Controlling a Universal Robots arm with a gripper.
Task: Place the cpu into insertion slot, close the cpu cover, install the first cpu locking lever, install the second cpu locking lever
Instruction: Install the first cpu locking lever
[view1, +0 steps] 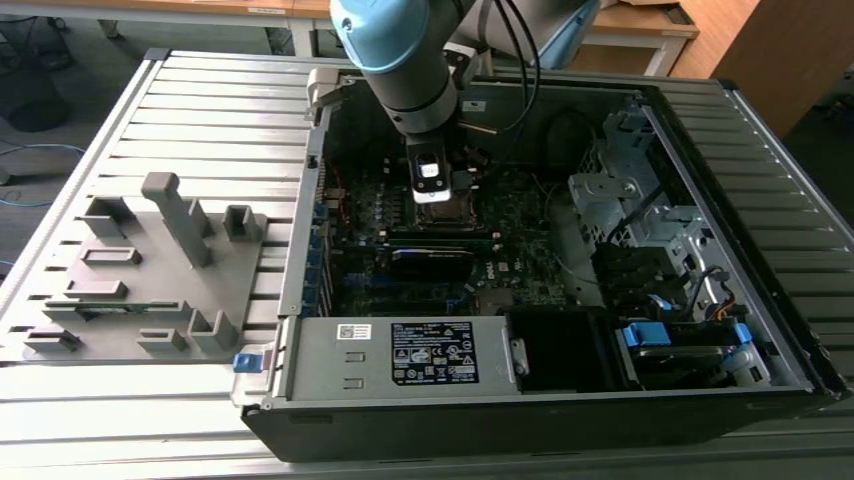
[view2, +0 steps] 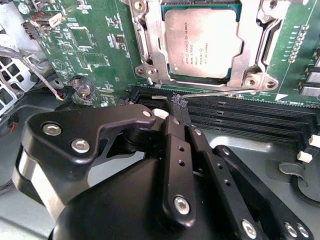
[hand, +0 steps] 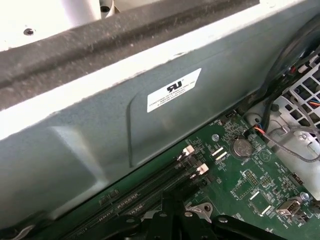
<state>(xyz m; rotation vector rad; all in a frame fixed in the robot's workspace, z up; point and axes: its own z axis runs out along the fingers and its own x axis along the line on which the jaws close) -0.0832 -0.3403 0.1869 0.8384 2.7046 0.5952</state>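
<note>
CPU: the cpu (view2: 201, 41) is lying flat in the insertion slot (view2: 150, 62), dull metal top facing up.
Cover: the cpu cover (view2: 248, 59) is lying closed over the chip edges, its cut-out centre leaving the metal top exposed; this is holding the chip seated.
Lever: a thin locking lever (view2: 220, 91) is running along the socket edge nearest the memory slots (view2: 240, 116), one end reaching to just beside the fingertips. Whether it is latched cannot be told.
Gripper: the gripper (view2: 176, 111) is hanging over the memory slots, tips just beside the lever end. The fingers (view2: 172, 145) are drawn together to a narrow point and appear closed; whether they are pinching the lever cannot be told.
Arm: in the exterior view the arm (view1: 398, 60) is reaching down into the open computer case (view1: 534, 410), gripper over the socket area.
Edges: the case wall (hand: 125, 115) is standing near the wrist on one side, so room there is looking tight.
Open room: the motherboard (view2: 100, 45) beyond the socket is carrying only low parts, and a grey fixture tray (view1: 134, 290) is lying well apart, outside the case.
</note>
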